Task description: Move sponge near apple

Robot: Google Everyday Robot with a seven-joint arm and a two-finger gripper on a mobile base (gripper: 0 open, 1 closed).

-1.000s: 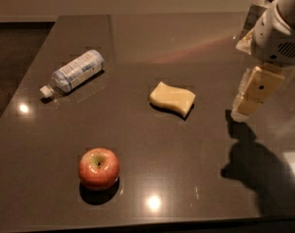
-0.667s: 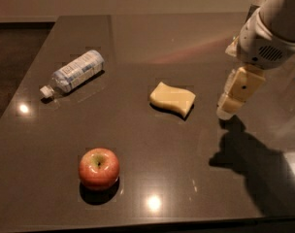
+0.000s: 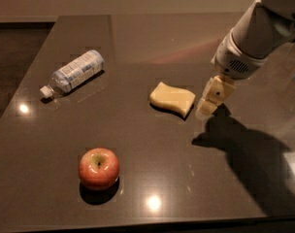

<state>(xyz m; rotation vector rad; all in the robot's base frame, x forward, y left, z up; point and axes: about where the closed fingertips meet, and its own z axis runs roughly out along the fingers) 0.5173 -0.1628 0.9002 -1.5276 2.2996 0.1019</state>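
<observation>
tool (image 3: 206,110) just beside sponge (image 3: 172,99), apple (image 3: 99,169) well apart

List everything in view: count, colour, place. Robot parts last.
sponge: one, pale yellow, lying flat mid-table
apple: one, red with a yellow-green stem patch, front left of the table, apart from the sponge
bottle: one, clear plastic with a pale label, on its side, back left
table: one, dark glossy brown, under everything
arm: one, white, entering from the upper right
gripper: one, pale yellowish, pointing down just right of the sponge
</observation>
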